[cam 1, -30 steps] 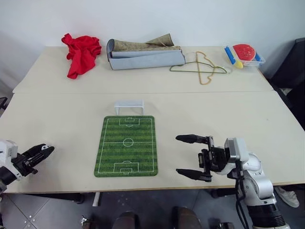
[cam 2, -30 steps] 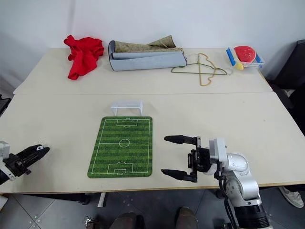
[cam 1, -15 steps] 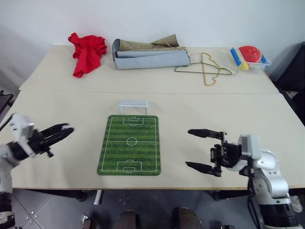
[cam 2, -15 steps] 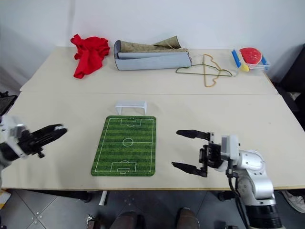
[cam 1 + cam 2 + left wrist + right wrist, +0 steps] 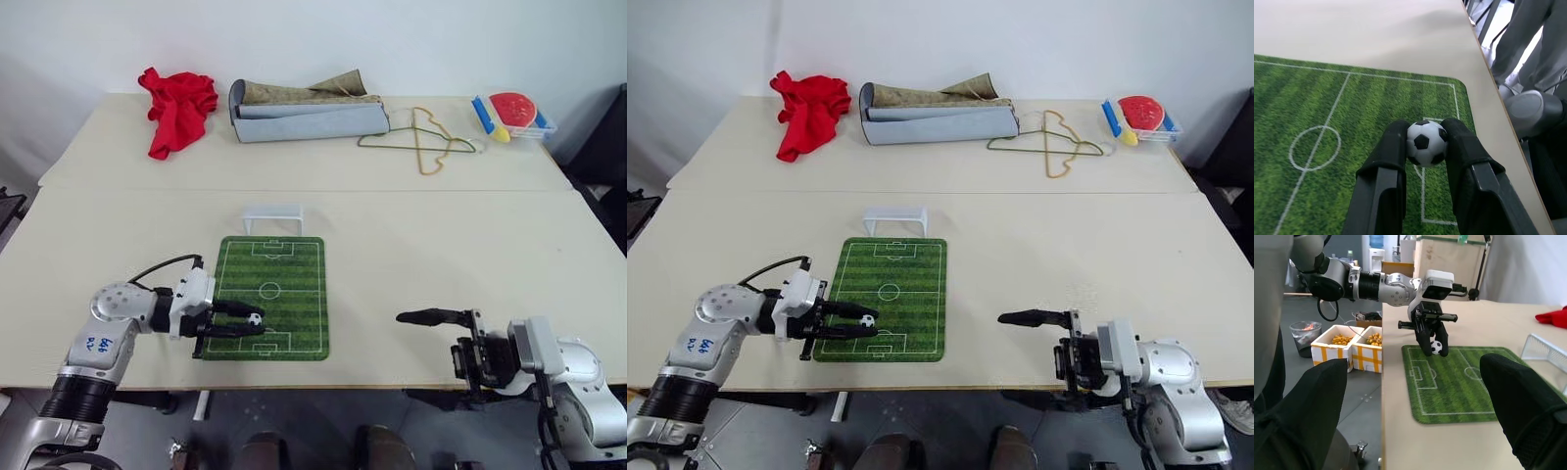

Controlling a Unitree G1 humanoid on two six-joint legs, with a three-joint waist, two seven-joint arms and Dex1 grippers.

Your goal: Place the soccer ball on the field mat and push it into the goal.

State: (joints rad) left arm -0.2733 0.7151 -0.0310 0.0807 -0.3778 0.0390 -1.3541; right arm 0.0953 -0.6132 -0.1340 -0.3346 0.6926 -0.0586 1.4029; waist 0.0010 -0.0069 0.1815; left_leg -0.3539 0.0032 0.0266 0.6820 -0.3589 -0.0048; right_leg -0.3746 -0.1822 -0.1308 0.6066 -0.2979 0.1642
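Note:
The soccer ball (image 5: 1425, 142) is a tiny white ball with black patches, pinched between the fingertips of my left gripper (image 5: 255, 323). That gripper reaches in from the left and holds the ball just above the near left part of the green field mat (image 5: 279, 279), by the printed near goal box. The white goal (image 5: 272, 213) stands on the table just beyond the mat's far end. My right gripper (image 5: 1413, 382) is open and empty at the table's front edge, right of the mat; one black finger (image 5: 431, 316) lies over the tabletop.
Along the back of the table lie a red cloth (image 5: 176, 106), a rolled grey-and-tan mat (image 5: 304, 110), wire hangers (image 5: 421, 142) and a small tray (image 5: 511, 110) with a red disc. A seam crosses the tabletop beyond the goal. Boxes (image 5: 1354, 341) sit on the floor past the table's front edge, toward the left.
My left arm has swung in from the table's left edge to over the mat's near left part. My right gripper has drawn back to the front edge.

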